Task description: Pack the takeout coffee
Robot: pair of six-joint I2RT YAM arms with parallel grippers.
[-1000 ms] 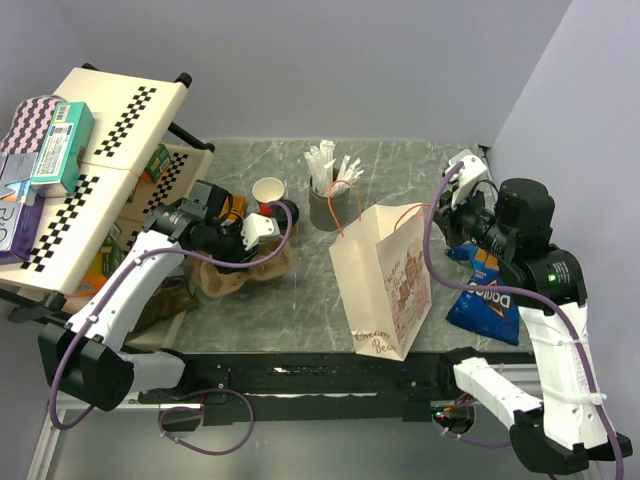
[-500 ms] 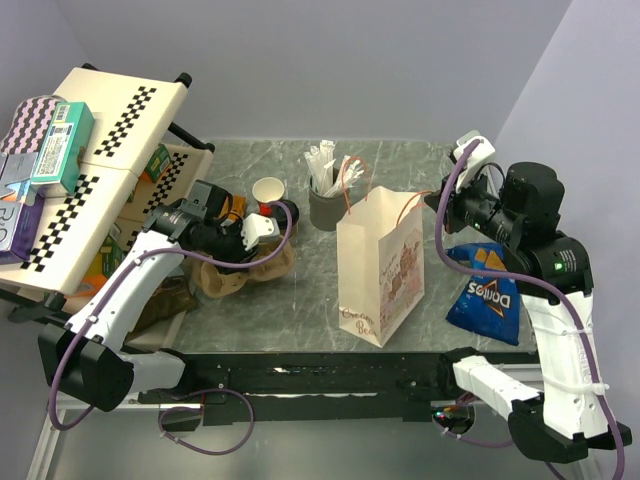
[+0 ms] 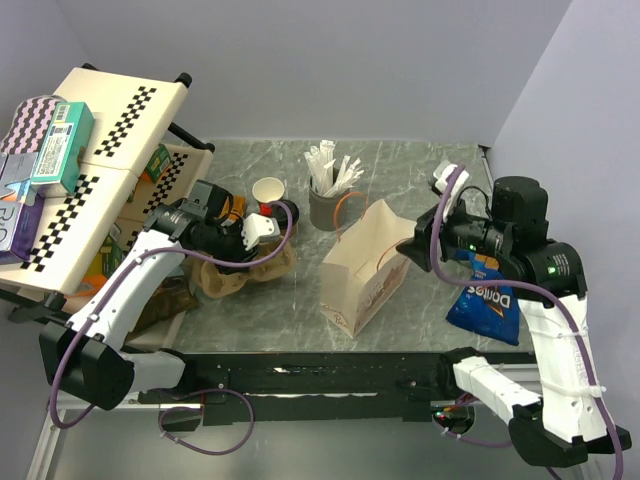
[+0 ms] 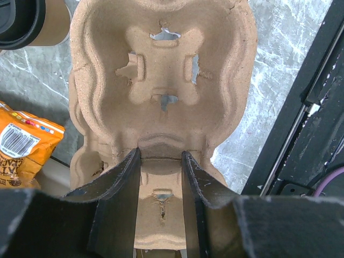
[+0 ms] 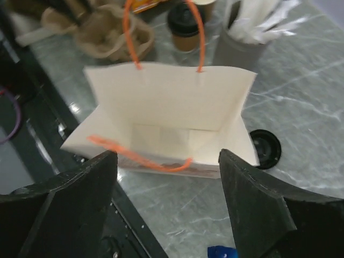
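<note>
Looking at a grey marbled surface point(image 3: 300, 320) with a checker-marked rack point(image 3: 110, 125) of boxes along its left side. Mid-surface, seeing a cream paper bag point(image 3: 365, 265) with orange handles leaning over to the right, mouth wide open toward the right gripper point(image 5: 167, 158). Can't tell whether fully down on its side. Reading the right fingers point(image 5: 80, 193) as spread wide, just short of the bag mouth, gripping nothing. Spotting a blue chip bag point(image 3: 483, 300) flat under the right arm. Finding the left gripper point(image 4: 160, 155) on the brown moulded cup carrier point(image 4: 161, 80), left fingers point(image 4: 115, 215) pinched closed on the ridge across its middle. Noting a grey cup of white sticks point(image 3: 325, 208) behind the bag. Placing the takeout coffee left of that: one kraft cup point(image 3: 268, 190) unlidded, white inside, upright; a second, lidded cup point(image 5: 184, 27) just beside the carrier's far end. Catching a loose black lid point(image 5: 264, 149) flat on the surface just beside the bag.
</note>
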